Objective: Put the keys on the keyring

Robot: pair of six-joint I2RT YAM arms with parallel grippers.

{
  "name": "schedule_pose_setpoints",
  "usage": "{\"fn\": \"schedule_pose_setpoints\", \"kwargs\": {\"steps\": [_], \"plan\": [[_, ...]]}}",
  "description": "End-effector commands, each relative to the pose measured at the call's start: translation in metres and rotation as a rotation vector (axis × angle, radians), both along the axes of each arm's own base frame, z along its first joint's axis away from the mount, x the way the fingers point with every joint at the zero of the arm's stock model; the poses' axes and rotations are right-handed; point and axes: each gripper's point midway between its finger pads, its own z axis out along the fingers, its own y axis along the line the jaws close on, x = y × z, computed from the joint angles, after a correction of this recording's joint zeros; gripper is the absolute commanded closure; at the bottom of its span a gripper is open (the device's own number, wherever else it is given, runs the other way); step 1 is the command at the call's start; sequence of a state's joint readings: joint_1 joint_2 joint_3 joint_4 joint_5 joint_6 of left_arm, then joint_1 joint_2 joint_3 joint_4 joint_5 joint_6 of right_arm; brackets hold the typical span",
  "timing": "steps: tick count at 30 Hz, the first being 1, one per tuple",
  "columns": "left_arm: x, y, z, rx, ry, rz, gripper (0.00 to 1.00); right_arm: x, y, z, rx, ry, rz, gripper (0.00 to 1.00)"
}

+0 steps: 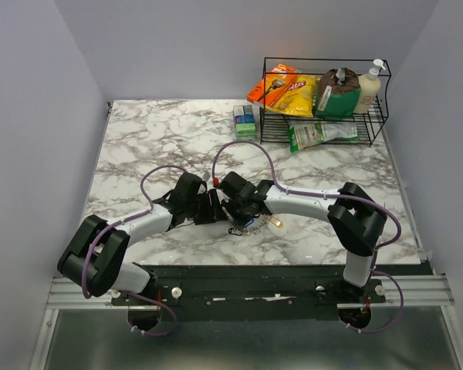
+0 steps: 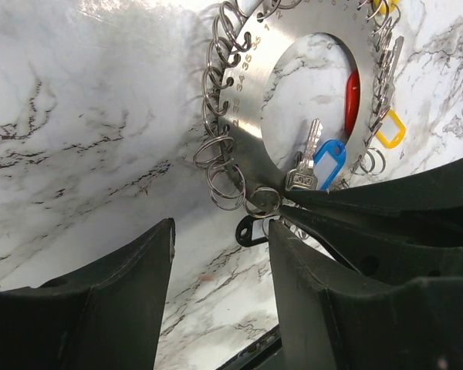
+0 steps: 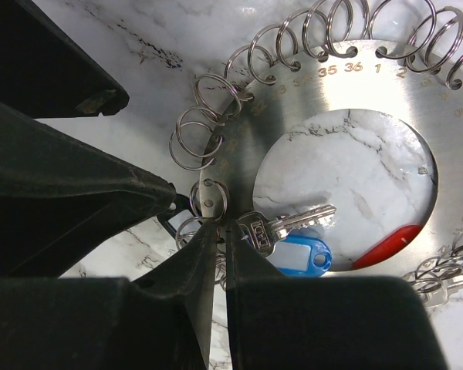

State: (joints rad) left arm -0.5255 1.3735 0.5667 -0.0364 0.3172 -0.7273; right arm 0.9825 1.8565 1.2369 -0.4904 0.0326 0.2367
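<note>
Two arms, the left arm and the right arm, white links with black joints, reach in from the near table edge and meet at the keyring. It is a flat silver metal disc with a big round centre hole and numbered holes round the rim, a small silver split ring through each. It lies flat on the tabletop.

The right gripper has its jaws pinched almost together on the disc's rim, at one split ring. The left gripper has its jaws apart with nothing between them, tips just short of the same rim spot. A small black plastic tag lies just beyond them.

One silver metal key with a blue plastic tag lies in the centre hole, its head right beside the right fingertips. A red plastic tag is also in the hole. A yellow plastic tag lies outside the rim.

At the far right stands a black wire basket.
- Upper level: orange packet, yellow chip bag, green-and-brown pouch, cream pump bottle.
- Lower level: green-and-white packet.

A small green-and-blue box sits on the table just left of the basket. The white marble-pattern tabletop has grey veins. Pale lilac-grey walls stand on three sides.
</note>
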Motion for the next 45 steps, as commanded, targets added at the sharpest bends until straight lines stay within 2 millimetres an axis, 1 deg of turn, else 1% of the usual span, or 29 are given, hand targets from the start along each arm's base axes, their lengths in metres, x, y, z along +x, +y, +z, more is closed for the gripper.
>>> {"fn": "schedule_pose_setpoints", "kwargs": {"steps": [1,7,11,16,20,25,28,35,39,45], "plan": [[0.010,-0.004,0.006,0.006,-0.033,0.013,0.40,0.001,0.000,0.006,0.013,-0.018,-0.013,0.83],[0.008,-0.006,0.004,0.011,-0.030,0.003,0.40,0.004,0.000,0.018,0.033,-0.048,-0.030,0.83],[0.009,-0.008,0.005,0.015,-0.034,-0.003,0.40,0.007,-0.003,0.021,0.034,-0.062,-0.057,0.83],[0.008,-0.008,0.004,0.020,-0.034,-0.004,0.40,0.014,-0.007,0.025,0.035,-0.103,-0.117,0.83],[0.008,-0.008,0.004,0.023,-0.035,-0.003,0.40,0.018,-0.004,0.021,0.031,-0.101,-0.127,0.83],[0.007,-0.007,0.005,0.028,-0.034,-0.005,0.40,0.020,0.002,0.011,0.006,-0.083,-0.121,0.83],[0.007,-0.007,0.005,0.031,-0.035,-0.006,0.40,0.020,0.002,0.004,-0.009,-0.069,-0.117,0.83],[0.009,-0.007,0.007,0.035,-0.039,-0.006,0.40,0.020,0.003,-0.001,-0.022,-0.063,-0.110,0.83],[0.008,-0.007,0.007,0.040,-0.038,-0.007,0.40,0.021,0.006,0.002,-0.016,-0.062,-0.098,0.83],[0.010,-0.005,0.009,0.048,-0.047,-0.002,0.40,0.015,0.013,0.001,0.009,-0.029,-0.060,0.83]]}}
